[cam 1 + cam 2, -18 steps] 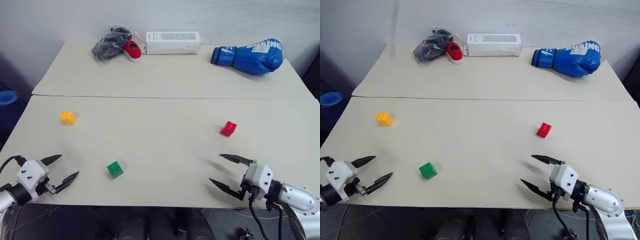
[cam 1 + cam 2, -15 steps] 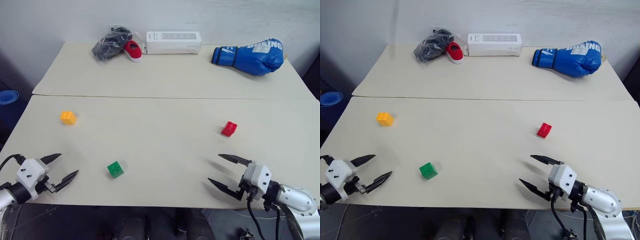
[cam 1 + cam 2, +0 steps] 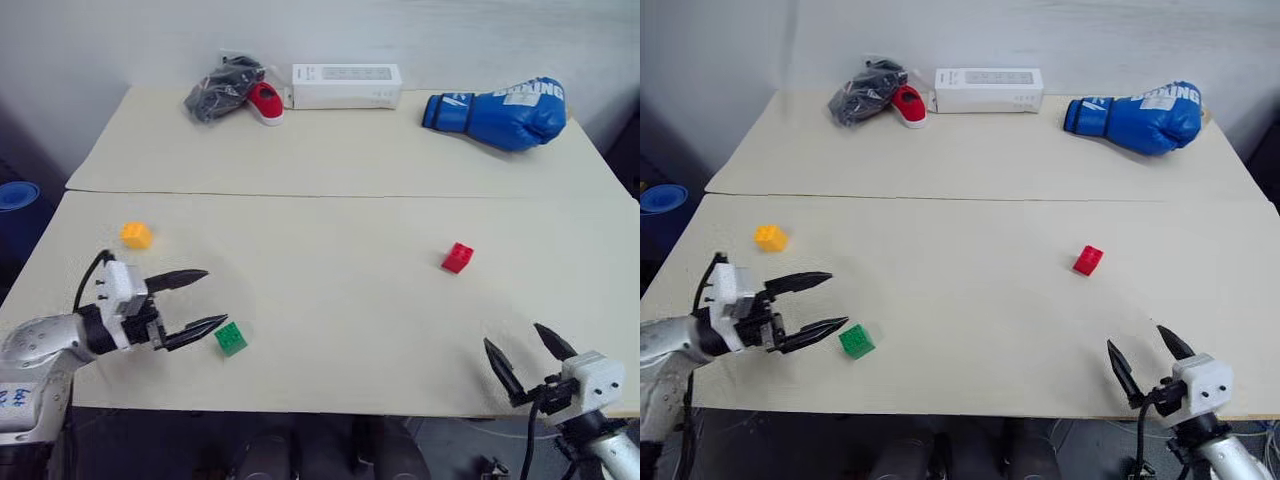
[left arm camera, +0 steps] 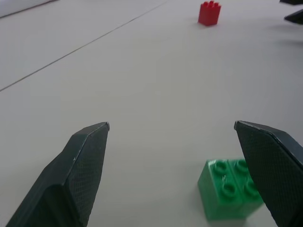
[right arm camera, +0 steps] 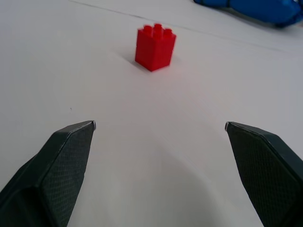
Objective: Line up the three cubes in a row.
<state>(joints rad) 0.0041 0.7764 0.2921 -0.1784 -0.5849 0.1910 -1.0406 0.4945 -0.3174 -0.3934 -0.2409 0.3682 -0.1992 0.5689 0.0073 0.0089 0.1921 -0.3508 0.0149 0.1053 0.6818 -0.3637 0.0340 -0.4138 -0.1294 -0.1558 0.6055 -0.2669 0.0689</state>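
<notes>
Left claw (image 3: pixel 200 299) — fingers spread, empty, tips just beside my green cube (image 3: pixel 230 339). Right claw (image 3: pixel 528 358) — spread, empty, at the near tabletop (image 3: pixel 330 150) edge, facing the red cube (image 3: pixel 457 257), well apart from it. Orange-yellow cube (image 3: pixel 136 234): far left, beyond the left claw. All three sit studs up, scattered in a wide triangle; being cubes, no long axis I can name. Row not begun; I judge every placement remains.
</notes>
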